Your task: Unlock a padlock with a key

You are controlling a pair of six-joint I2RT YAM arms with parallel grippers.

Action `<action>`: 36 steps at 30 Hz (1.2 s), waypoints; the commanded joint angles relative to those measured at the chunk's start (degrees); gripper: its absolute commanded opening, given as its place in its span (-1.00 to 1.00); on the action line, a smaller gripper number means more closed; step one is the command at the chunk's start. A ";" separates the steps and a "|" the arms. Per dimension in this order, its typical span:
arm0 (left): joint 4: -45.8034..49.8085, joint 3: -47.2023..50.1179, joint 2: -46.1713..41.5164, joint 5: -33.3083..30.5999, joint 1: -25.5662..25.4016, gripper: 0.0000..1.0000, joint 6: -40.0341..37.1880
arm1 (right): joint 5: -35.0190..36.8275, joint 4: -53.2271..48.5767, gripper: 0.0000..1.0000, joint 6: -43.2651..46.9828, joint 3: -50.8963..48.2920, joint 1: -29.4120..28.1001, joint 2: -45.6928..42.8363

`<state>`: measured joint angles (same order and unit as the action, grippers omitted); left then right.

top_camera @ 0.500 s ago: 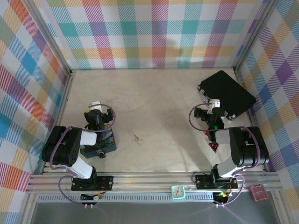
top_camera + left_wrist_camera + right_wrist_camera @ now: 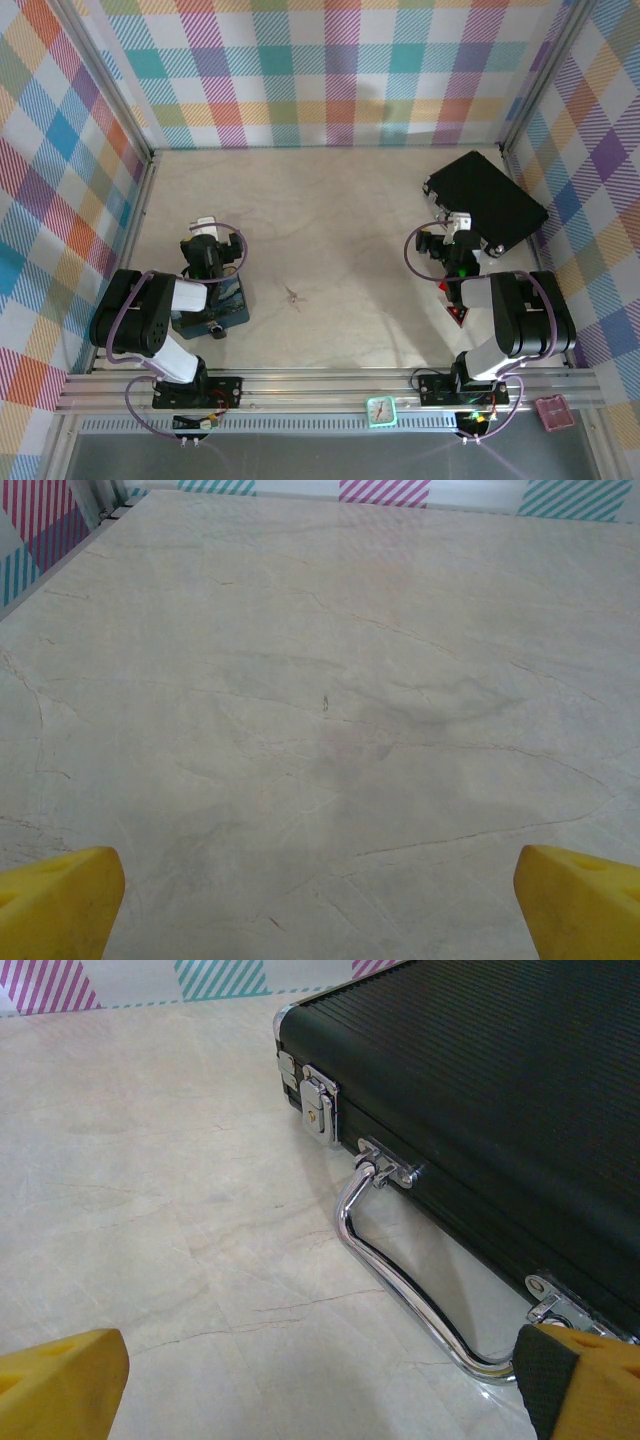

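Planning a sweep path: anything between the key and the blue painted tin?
Nothing. The top external view shows bare tabletop all the way from the key to the blue painted tin.

Pale marbled desk (image 2: 340, 220), black case (image 2: 490, 205) far right, tiny key (image 2: 292, 295) near centre, blue tin (image 2: 237, 309) and padlock (image 2: 213, 328) front left.

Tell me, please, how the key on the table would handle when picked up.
The key looks thin and flat on the smooth table, so it would probably slide when nudged. It seems to be small metal, so likely stiff and light.
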<state>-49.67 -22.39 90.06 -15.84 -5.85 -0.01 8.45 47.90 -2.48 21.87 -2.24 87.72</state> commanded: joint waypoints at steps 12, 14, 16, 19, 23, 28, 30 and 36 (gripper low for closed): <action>-1.29 -0.20 0.29 0.78 0.28 0.99 0.01 | -1.24 0.66 0.98 0.34 1.01 0.49 -0.01; -1.47 -0.11 0.30 0.56 0.24 0.99 -0.05 | -0.74 -1.14 0.98 0.24 1.65 0.40 -0.98; -0.94 -0.11 -0.65 -2.03 -0.08 1.00 0.25 | -0.28 -6.14 0.98 0.62 3.08 0.08 -4.03; -1.19 0.76 -2.48 -2.98 -1.12 0.99 -0.77 | 2.61 -19.10 0.98 1.24 7.69 -1.44 -10.49; 11.83 -3.78 -9.55 -11.15 -5.83 0.99 -3.70 | 2.57 -31.59 0.98 -5.51 12.48 -3.18 -18.24; 47.89 -19.44 -18.95 -17.01 -8.03 1.00 9.23 | -1.17 -49.58 0.98 -15.91 18.09 -8.21 -24.17; 62.58 -25.29 -21.11 -14.89 -8.04 0.99 17.80 | -1.51 -54.76 0.98 -18.44 19.21 -11.00 -24.91; 94.21 -33.85 -25.37 -1.41 -8.82 0.99 28.48 | -1.83 -65.07 0.98 -20.50 19.89 -19.47 -23.90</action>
<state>19.18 -55.90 65.56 -23.31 -13.93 20.16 7.35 -7.64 -19.94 40.82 -19.35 63.24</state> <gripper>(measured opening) 0.997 0.991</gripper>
